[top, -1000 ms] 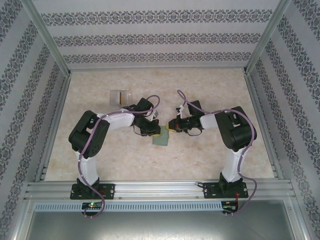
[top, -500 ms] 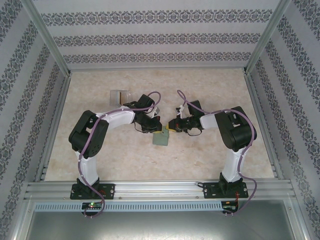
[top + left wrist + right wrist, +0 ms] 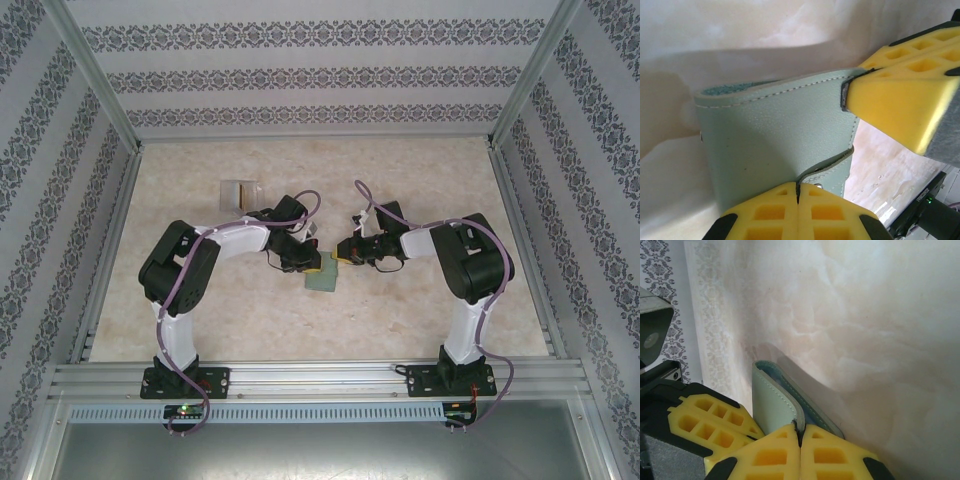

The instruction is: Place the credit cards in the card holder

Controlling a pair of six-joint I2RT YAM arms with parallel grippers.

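Observation:
The sage-green card holder (image 3: 323, 278) lies at the table's middle, between the two arms. My left gripper (image 3: 314, 264) is shut on the thin edge of one leather flap (image 3: 827, 170), and the holder's broad cover (image 3: 775, 135) stands up in front of the left wrist camera. My right gripper (image 3: 341, 258) is shut on the edge of the other cover (image 3: 772, 405), with the yellow pads (image 3: 830, 450) pressed together. The holder gapes slightly, its teal lining (image 3: 790, 390) showing. The right pads (image 3: 895, 95) pinch the holder's upper corner. The credit cards are too small to make out.
A clear plastic stand (image 3: 238, 191) with something tan and pale in it sits behind the left arm. Patterned walls and metal rails (image 3: 520, 250) enclose the marbled table (image 3: 420, 320). The two wrists are close together over the centre.
The left wrist swung slightly toward the right gripper, then came back. Both grippers stay shut on the card holder, which has hardly moved.

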